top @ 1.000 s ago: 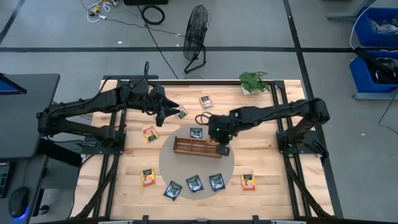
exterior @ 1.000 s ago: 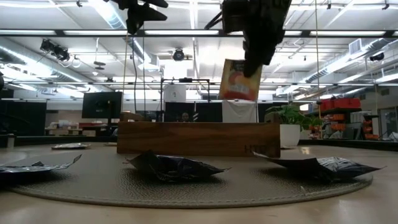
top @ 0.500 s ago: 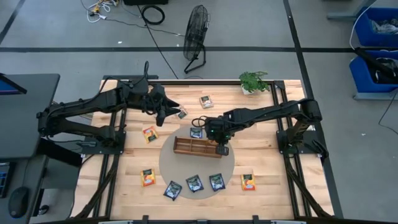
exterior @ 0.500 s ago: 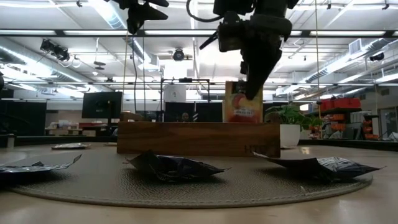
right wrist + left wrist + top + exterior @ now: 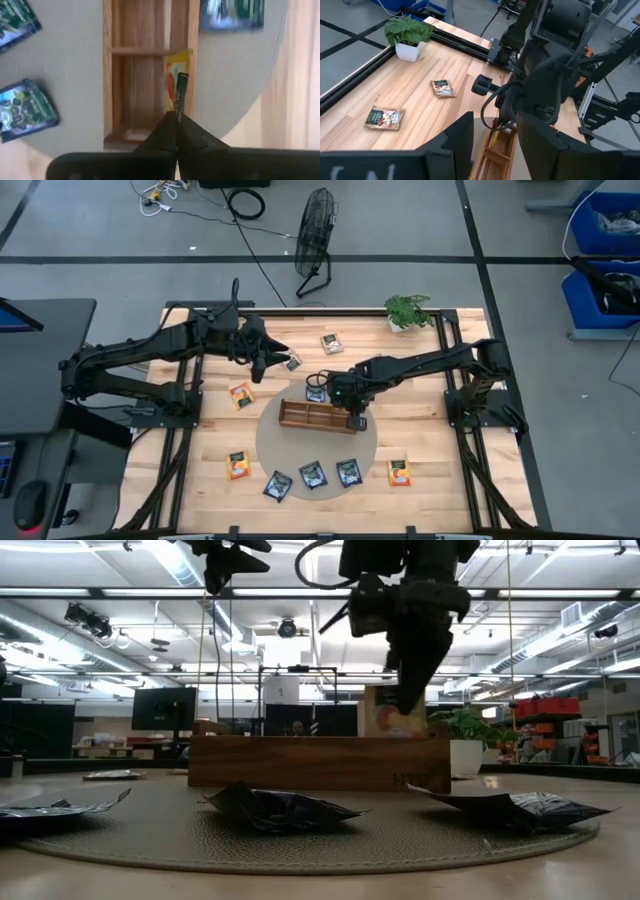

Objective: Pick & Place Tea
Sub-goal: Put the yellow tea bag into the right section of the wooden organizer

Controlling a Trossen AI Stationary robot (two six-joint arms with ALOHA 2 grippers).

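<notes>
Right gripper (image 5: pixel 176 117) pinches orange tea packet (image 5: pixel 176 89) upright in wooden tray (image 5: pixel 107 75) end compartment; high view hides it. Left gripper (image 5: pixel 262 364) waits raised, fingers probably spread. Flat foil packets (image 5: pixel 285 808) on round mat (image 5: pixel 330 840).

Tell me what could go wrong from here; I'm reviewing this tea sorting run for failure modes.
1. The right gripper is shut on the orange packet, which stands on edge against the wall of the wooden tray's end compartment; on release it could lean or tip out over the wall.
2. Pushing lower could crumple the packet or nudge the tray across the round mat.
3. The left gripper hangs nearby, so a careless retreat might bring the arms close.
</notes>
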